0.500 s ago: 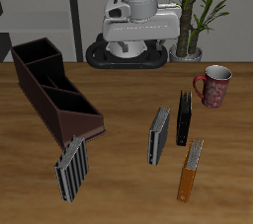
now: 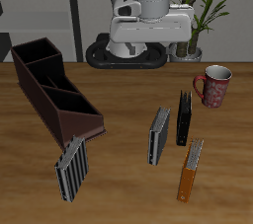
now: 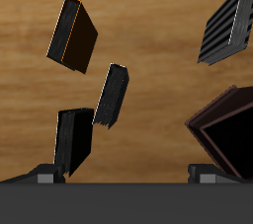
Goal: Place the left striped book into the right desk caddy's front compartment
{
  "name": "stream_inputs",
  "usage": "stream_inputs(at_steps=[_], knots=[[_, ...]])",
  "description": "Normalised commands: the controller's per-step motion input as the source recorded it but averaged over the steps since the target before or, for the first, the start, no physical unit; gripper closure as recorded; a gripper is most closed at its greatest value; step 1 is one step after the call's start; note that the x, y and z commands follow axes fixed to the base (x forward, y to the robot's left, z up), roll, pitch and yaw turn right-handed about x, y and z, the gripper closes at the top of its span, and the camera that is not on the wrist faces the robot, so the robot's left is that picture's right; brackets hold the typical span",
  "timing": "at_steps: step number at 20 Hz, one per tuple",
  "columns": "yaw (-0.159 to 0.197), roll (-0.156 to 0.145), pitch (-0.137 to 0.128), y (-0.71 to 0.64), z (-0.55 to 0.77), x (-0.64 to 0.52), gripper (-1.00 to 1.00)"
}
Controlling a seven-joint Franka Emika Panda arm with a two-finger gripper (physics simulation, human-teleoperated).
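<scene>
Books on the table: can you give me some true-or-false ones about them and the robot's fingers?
1. The left striped book stands on the table, outside the right desk caddy. True.
2. The orange book is inside the mug. False: the orange book stands on the table, nearer the front edge than the mug.
3. The fingers are squeezing a book. False: the fingers are apart and hold nothing.
4. The wider striped book stands close to one end of the caddy. True.

Even, soft simulator light, no visible shadows beneath the books, no glare, both views sharp though coarse.
</scene>
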Motion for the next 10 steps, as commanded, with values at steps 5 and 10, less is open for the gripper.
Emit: stream_inputs(at_steps=[5, 10], knots=[[0.009, -0.018, -0.029, 0.06, -0.01, 0.34, -1.00], [-0.008, -0.003, -0.066, -0.01, -0.13, 0.30, -1.00]])
